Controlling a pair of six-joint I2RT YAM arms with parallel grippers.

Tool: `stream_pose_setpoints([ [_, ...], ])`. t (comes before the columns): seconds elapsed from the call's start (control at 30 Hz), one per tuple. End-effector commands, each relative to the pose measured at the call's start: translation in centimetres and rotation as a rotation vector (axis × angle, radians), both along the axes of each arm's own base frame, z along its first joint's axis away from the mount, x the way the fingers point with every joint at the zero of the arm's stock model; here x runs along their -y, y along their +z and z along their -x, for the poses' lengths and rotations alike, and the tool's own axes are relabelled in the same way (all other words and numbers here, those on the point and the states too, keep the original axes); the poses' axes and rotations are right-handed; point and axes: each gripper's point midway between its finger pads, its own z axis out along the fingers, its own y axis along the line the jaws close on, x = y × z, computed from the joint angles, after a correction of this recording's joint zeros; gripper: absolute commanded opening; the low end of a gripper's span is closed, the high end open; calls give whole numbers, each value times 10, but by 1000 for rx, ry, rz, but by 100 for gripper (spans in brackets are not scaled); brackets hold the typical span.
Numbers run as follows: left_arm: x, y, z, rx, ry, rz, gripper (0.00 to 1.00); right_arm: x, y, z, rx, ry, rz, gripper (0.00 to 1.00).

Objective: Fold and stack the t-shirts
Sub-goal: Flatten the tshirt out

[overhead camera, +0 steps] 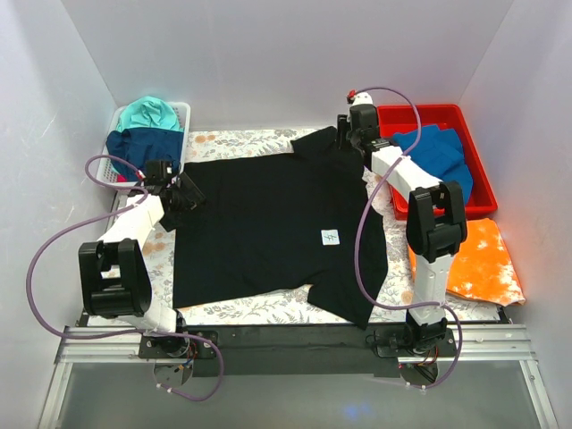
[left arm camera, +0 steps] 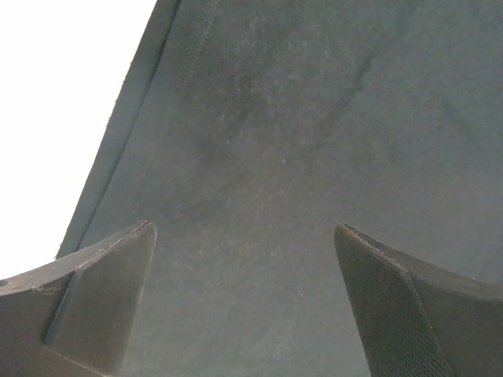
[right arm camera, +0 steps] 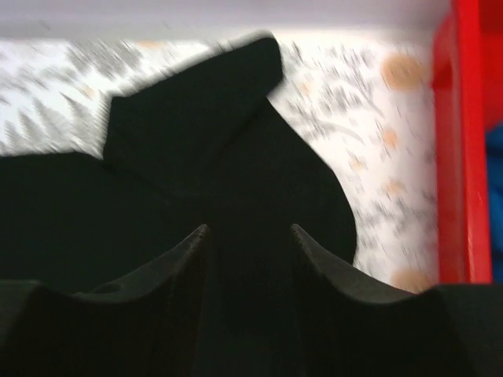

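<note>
I have the black t-shirt [overhead camera: 268, 232] spread flat in the middle of the surface [overhead camera: 237, 141]. In the overhead view its long axis runs 9 to 3 o'clock, with the hem at 9, the sleeves and neck at 3, and the white label [overhead camera: 330, 237] face up. The left fingers [overhead camera: 185, 192] sit over the hem's far corner, about 10 o'clock, spread wide and holding nothing. Their wrist view shows only black cloth beneath, with a stitched edge off to one side. The right fingers [overhead camera: 343, 136] are at the far sleeve [overhead camera: 313, 147], about 1 o'clock, drawn fairly close with dark cloth between them. That view is blurred, so I cannot tell whether they pinch it. From the left fingers the body of the shirt lies toward 4 o'clock, from the right toward 7 o'clock, and each arm is nearest its own end. I judge the coming fold carries the far long edge toward me, and the left must close on the hem first. A blue shirt [overhead camera: 438, 152] lies in the red bin [overhead camera: 420, 110], and an orange shirt [overhead camera: 478, 259] lies at 3 o'clock.
</note>
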Motion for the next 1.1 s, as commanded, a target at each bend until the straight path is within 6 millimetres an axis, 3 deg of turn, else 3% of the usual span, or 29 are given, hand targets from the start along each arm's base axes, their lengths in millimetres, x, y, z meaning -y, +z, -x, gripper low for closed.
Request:
stream_pose_setpoints([
  [0.0, 3, -6, -6, 10, -9, 20, 96, 43, -50, 56, -259, -141, 140, 50],
  [0.03, 3, -9, -6, 2, -8, 22, 97, 47, -45, 64, -260, -153, 134, 49],
  [0.2, 2, -23, -8, -35, -4, 22, 96, 66, -66, 101, -348, -201, 173, 46],
  [0.4, 1, -32, -8, -52, 15, 21, 96, 51, -94, 131, -452, -105, 115, 45],
  [0.57, -2, -38, -6, -76, 44, 20, 96, 46, -115, 136, -513, -85, 107, 44],
  [0.67, -2, -40, -5, -88, 57, 22, 96, 55, -130, 143, -572, -132, 142, 43],
  [0.87, -9, -40, -4, -96, 81, -12, 97, 82, -164, 191, -757, -237, 229, 42],
  [1.07, -11, -41, -8, -104, 85, -19, 97, 109, -169, 231, -810, -342, 284, 40],
])
